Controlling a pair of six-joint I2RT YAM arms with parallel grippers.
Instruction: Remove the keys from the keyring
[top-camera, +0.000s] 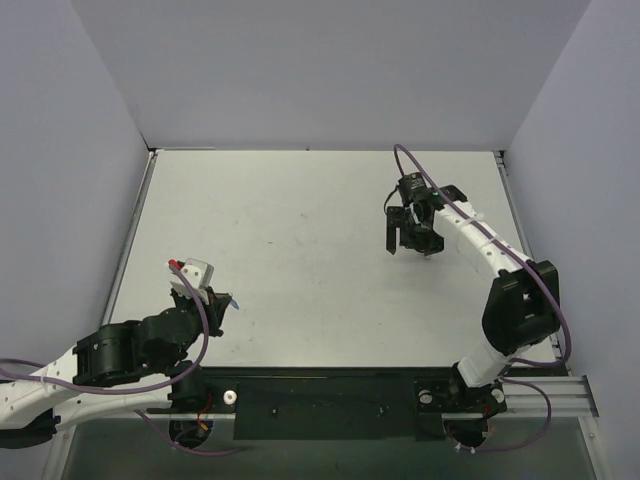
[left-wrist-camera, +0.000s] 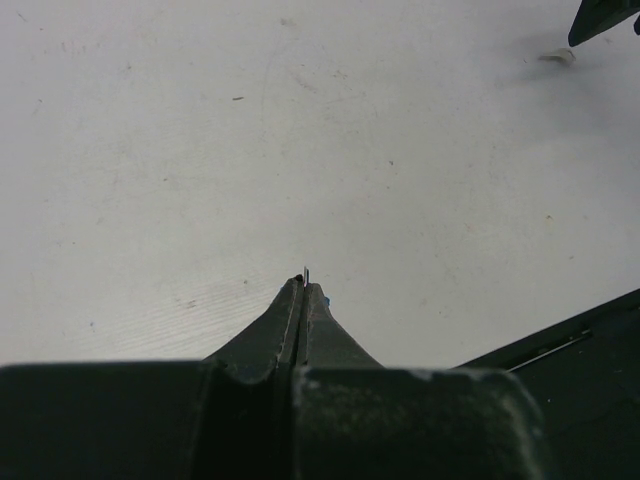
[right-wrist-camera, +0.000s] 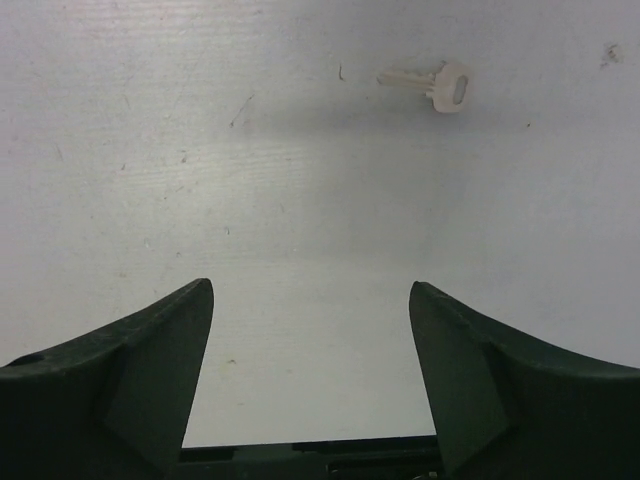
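White tabletop (top-camera: 300, 230), nothing much else going on. Looks basically done to me: the key (right-wrist-camera: 432, 86) lies loose by itself near the top of the right wrist view, no ring on it, ahead of the right gripper (right-wrist-camera: 310, 290), which is spread wide and empty. Left gripper (left-wrist-camera: 303, 285) is clamped on the keyring (left-wrist-camera: 324, 296), just a blue sliver and wire tip poking out. Setting that down is probably all that's left.

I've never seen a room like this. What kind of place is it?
Probably a robot test booth in a lab: a left arm and right arm bolted to a white table, plain panels walling it in, and one small key lying there.
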